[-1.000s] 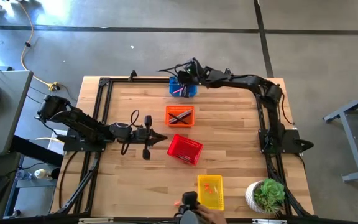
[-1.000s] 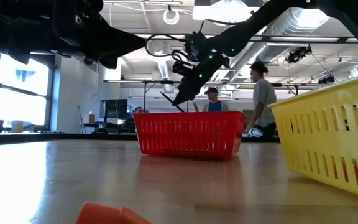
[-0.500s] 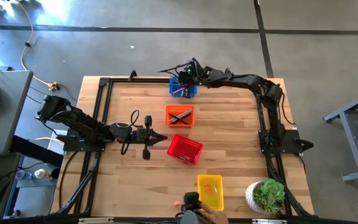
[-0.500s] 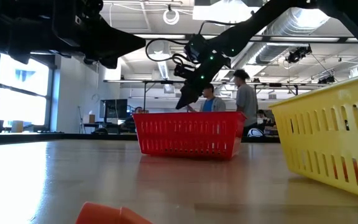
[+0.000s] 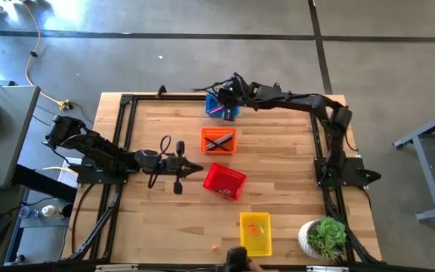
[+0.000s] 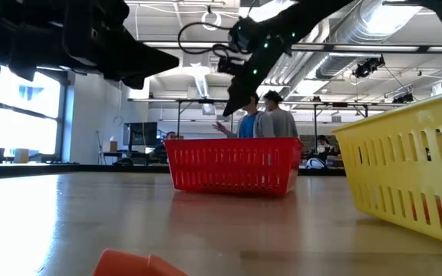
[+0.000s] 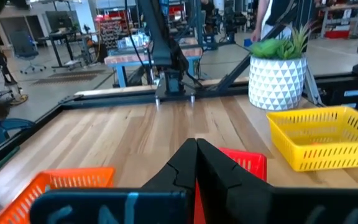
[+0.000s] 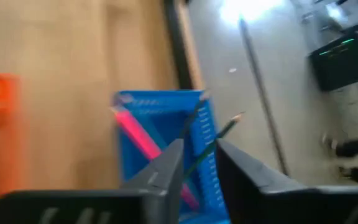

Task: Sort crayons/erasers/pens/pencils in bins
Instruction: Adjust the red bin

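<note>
Plastic mesh bins (image 5: 223,182), seemingly smooth wooden table (image 5: 278,166)

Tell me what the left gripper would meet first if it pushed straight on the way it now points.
Most likely the right arm's base across the table: in the high view the shut left gripper points towards it, and the left wrist view shows it beyond the fingertips. It is well above the table, so it should pass above the red basket's rim.

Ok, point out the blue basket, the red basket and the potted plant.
blue basket (image 8: 143,124): right wrist view, on its mesh floor beside the pink stick.
red basket (image 6: 232,165): low view, on the middle of its facing mesh wall.
potted plant (image 5: 326,235): high view, on its green leaves.
</note>
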Controlling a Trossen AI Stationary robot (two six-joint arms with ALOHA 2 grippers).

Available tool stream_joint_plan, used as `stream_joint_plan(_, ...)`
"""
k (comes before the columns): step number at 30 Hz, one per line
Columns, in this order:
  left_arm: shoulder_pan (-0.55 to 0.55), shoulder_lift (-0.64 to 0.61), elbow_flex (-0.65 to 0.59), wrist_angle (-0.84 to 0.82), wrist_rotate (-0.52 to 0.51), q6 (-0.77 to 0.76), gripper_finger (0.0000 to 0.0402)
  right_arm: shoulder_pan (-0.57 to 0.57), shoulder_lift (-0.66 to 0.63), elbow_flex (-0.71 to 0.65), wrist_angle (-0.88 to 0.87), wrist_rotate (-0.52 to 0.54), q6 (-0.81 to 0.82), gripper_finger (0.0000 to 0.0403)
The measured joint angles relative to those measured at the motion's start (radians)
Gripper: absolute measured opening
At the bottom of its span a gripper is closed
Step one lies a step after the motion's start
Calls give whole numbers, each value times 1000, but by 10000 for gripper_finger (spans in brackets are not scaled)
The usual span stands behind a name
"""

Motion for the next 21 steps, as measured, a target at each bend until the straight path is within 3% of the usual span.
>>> stream_joint_plan(6,0,0,0,-74,0,0,0,80,-125,-101,-91,-42,49,8)
stream_joint_plan(15,0,0,1,-279,0,-56,0,329,-377,-484,30,-40,250,3)
stream_joint_plan(21,0,21,34,-487,-45,-139,0,557,-477,-622,31,-46,428,1)
